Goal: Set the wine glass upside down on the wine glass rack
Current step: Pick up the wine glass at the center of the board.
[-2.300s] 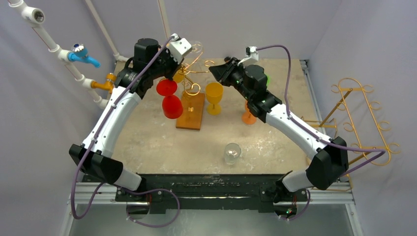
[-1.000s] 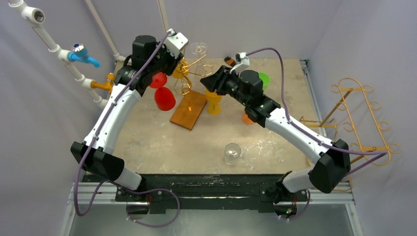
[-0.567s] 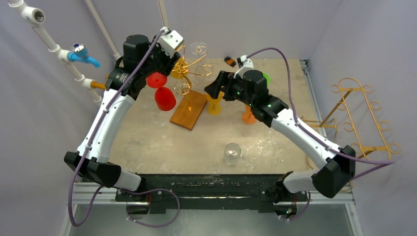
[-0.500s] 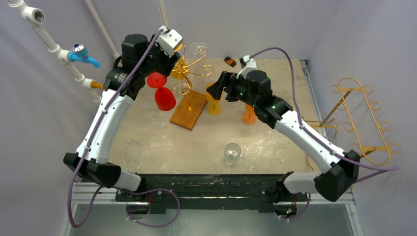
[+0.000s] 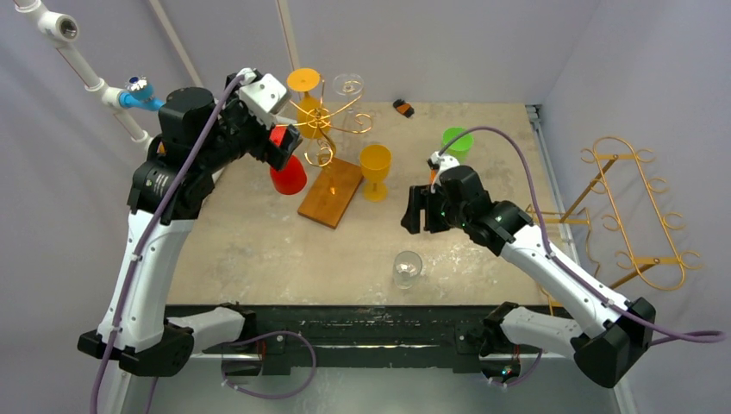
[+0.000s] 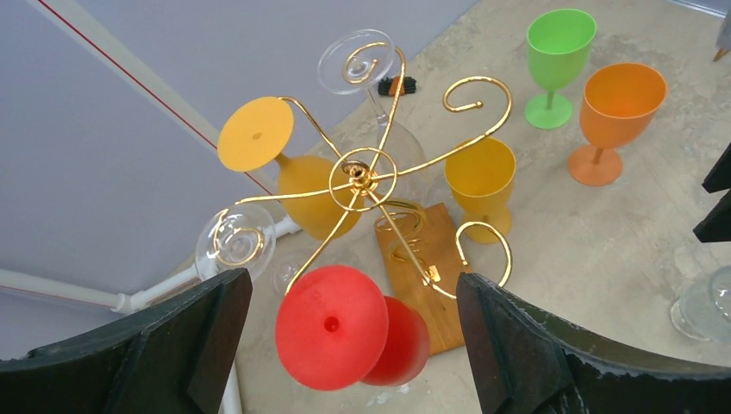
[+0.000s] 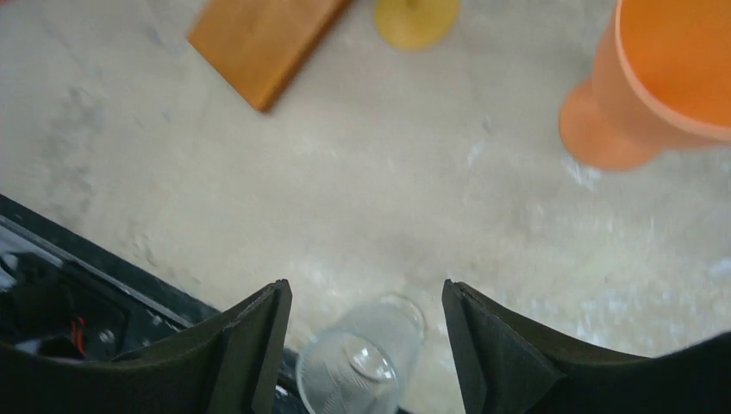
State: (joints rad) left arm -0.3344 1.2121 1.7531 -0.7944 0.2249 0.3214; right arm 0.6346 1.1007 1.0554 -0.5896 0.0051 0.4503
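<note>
A red wine glass (image 6: 332, 326) hangs upside down by its foot from one arm of the gold wire rack (image 6: 362, 177), which stands on a wooden base (image 5: 332, 191). My left gripper (image 6: 352, 278) is open, its fingers well apart on either side of the red glass and not touching it; the top view shows this left gripper (image 5: 286, 148) right at the red glass (image 5: 289, 175). My right gripper (image 7: 364, 286) is open above a clear glass (image 7: 366, 358) on the table, away from the rack. From above, the right gripper (image 5: 415, 211) hovers over the clear glass (image 5: 407, 267).
A yellow glass (image 6: 297, 177) and two clear glasses (image 6: 355, 60) also hang on the rack. Yellow (image 5: 375, 168), green (image 5: 457, 142) and orange (image 7: 664, 86) glasses stand on the table. A second gold rack (image 5: 638, 216) lies off the table at right. White piping with a blue tap (image 5: 142, 93) runs at left.
My left gripper opened and drew back left. The right arm pulled away from the rack toward the near edge, over the clear glass.
</note>
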